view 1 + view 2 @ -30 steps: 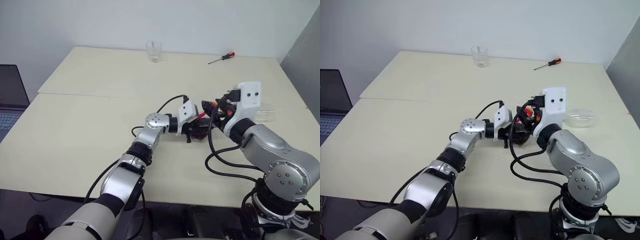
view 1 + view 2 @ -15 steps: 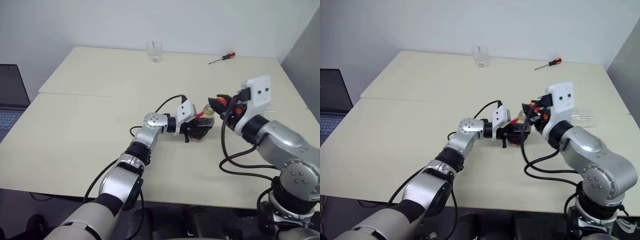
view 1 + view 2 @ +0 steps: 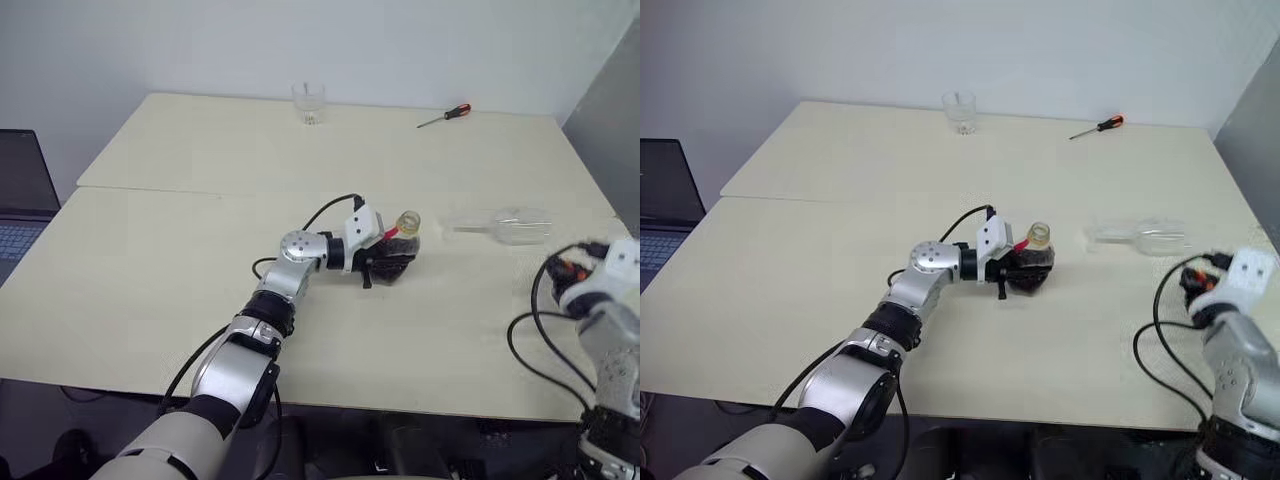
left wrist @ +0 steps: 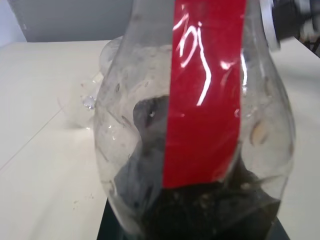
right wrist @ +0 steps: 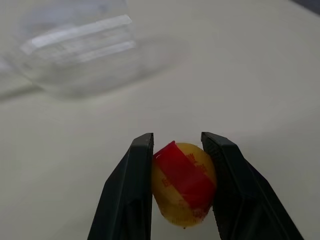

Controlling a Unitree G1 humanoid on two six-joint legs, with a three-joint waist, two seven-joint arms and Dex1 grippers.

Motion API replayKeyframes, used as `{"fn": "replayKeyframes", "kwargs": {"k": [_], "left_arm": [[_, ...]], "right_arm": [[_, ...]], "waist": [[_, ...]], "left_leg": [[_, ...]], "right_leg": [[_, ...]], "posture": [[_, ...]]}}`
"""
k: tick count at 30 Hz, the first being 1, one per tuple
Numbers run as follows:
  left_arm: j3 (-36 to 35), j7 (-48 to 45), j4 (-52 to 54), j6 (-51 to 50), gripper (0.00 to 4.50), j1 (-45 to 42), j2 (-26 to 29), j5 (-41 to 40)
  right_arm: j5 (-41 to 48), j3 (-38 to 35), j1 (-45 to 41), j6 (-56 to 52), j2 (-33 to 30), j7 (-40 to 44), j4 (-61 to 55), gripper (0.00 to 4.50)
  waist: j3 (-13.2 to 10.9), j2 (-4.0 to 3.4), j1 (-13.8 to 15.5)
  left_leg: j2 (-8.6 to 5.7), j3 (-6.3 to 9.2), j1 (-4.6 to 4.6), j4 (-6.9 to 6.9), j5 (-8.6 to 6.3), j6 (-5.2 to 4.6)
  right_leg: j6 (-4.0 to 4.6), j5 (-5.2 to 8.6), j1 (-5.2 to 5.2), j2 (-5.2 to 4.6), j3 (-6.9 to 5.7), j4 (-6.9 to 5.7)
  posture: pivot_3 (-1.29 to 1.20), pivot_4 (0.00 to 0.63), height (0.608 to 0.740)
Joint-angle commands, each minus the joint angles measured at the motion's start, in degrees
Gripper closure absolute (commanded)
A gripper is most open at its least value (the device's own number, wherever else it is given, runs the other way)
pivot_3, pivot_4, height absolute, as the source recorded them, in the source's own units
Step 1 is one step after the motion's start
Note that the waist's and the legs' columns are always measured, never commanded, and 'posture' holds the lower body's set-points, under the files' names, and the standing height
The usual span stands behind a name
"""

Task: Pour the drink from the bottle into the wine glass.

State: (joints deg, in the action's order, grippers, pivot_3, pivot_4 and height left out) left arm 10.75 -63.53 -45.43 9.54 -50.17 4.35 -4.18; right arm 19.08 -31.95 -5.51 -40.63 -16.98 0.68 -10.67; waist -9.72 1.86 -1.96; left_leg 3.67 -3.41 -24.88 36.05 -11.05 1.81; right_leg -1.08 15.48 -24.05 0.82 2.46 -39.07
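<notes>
Gaping uncapped bottle (image 3: 1032, 262), dark-bottomed

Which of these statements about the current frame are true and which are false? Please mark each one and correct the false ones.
1. The wine glass lies on its side on the table. True.
2. The cap is still on the bottle. False: the bottle's mouth is open, and the right end effector grips the yellow-and-red cap.
3. The left end effector holds the bottle. True.
4. The screwdriver lies beside the laptop. False: it lies at the table's far right; the laptop is off the left edge.
5. The tumbler stands upright near the far edge. True.
</notes>
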Motion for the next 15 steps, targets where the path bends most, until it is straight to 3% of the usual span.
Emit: {"fn": "replayKeyframes", "kwargs": {"k": [1,9,10,15], "left_arm": [[-0.6,0.2,3.3,-0.1,3.70,-0.7,-0.4,-1.3],[-0.6,0.3,3.9,-0.7,3.70,-0.8,-0.4,-1.4],[-0.7,0.3,3.9,-0.8,3.70,-0.8,-0.3,-1.4],[-1.2,1.2,4.2,-1.4,3.70,-0.5,0.0,-1.6]], "right_arm": [[-2.3,1.2,-0.8,5.5,0.2,-1.4,0.7,2.96],[-0.7,2.2,-1.8,5.2,-0.7,-0.3,-1.7,0.18],[-0.5,2.3,-1.6,4.2,-1.1,-0.2,-3.2,0.00],[2.3,1.1,-2.1,-3.2,-3.6,-1.0,-14.5,0.00]], "waist": [[0.0,-0.08,-0.3],[0.0,-0.09,0.1],[0.0,-0.09,0.1],[0.0,-0.09,0.1]], "left_leg": [[0.00,0.00,0.04,0.00,0.00,-0.01],[0.01,0.01,0.03,-0.02,0.01,-0.02],[0.00,0.01,0.02,-0.01,0.01,-0.02],[0.00,0.01,0.02,0.00,0.01,-0.02]], "right_leg": [[0.00,0.00,0.01,0.00,0.05,0.00],[-0.01,0.00,0.04,0.05,0.00,0.03],[-0.01,0.00,0.04,0.04,0.00,0.03],[-0.01,0.00,0.04,0.03,0.01,0.03]], "posture": [[0.00,0.150,0.740],[0.00,0.150,0.740],[0.00,0.150,0.740],[0.00,0.150,0.740]]}}
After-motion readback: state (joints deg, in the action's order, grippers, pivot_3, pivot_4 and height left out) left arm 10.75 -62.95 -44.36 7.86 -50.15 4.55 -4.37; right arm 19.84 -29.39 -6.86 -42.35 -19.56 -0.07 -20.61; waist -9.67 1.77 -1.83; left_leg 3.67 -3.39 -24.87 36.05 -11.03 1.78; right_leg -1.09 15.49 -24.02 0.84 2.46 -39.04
